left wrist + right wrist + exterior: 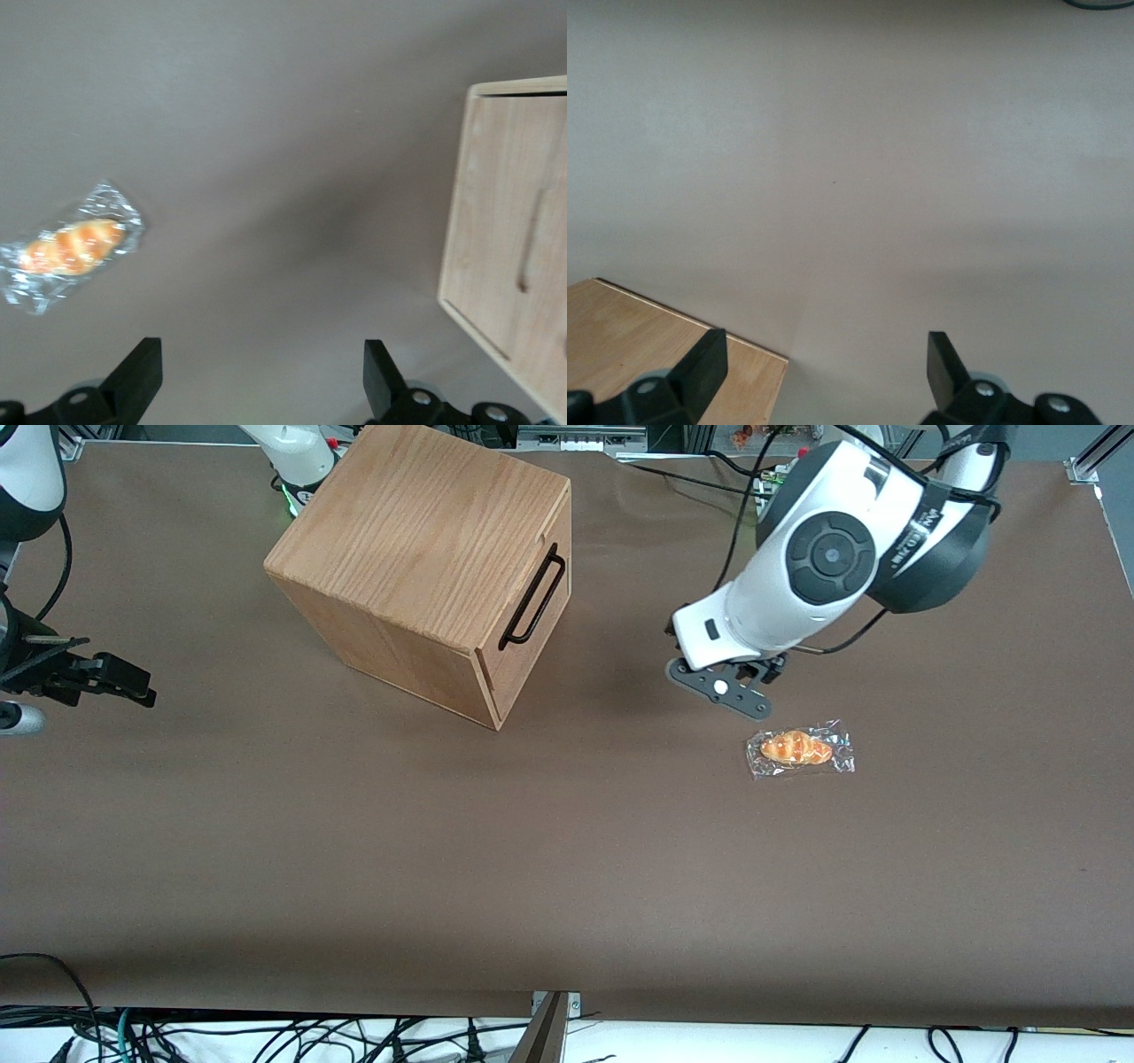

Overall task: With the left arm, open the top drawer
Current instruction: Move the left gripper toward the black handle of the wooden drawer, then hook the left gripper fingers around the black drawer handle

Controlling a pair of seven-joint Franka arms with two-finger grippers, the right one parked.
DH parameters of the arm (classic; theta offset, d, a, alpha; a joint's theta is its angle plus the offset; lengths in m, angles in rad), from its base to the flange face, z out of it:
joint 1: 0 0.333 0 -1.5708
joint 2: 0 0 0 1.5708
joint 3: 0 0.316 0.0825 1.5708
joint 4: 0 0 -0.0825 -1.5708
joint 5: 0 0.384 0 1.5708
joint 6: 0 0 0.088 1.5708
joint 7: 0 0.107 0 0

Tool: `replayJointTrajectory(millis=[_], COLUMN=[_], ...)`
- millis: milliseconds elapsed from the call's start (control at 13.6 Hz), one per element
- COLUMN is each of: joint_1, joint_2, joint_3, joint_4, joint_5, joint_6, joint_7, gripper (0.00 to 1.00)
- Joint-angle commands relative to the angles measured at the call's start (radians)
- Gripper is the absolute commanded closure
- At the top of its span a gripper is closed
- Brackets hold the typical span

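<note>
In the front view, the top drawer (530,607) is seen shut in the oak box (416,558); the left arm's gripper (722,691) is held above the table (354,850), near a wrapped pastry (799,749); in the left wrist view, the fingers (137,376) are spread wide apart, nothing gripped.

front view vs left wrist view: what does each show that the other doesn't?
Only the front view: the left arm, the whole oak box, the black bar handle seen clearly on the shut top drawer, and the gripper hanging above the table between box and bread, apart from the handle.

Only the left wrist view: the two fingers, spread wide with nothing between them.

Both: the wrapped bread, the drawer front and the brown table.
</note>
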Motion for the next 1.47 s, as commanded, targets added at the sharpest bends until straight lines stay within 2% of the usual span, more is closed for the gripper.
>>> replayJointTrajectory(millis=[0,661,808,955,1395], joint_1=[-0.058,-0.207,-0.216,-0.216,-0.221], joint_2=[0.010,0.059,0.060,0.067,0.071], joint_3=[0.009,0.009,0.009,0.009,0.009], joint_4=[0.021,0.014,0.003,-0.005,-0.022], joint_5=[-0.032,-0.051,-0.054,-0.109,-0.113], joint_6=[0.002,0.138,0.164,0.173,0.203], joint_7=[-0.091,-0.246,-0.248,-0.247,-0.247], gripper=[0.00,0.00,0.00,0.00,0.00])
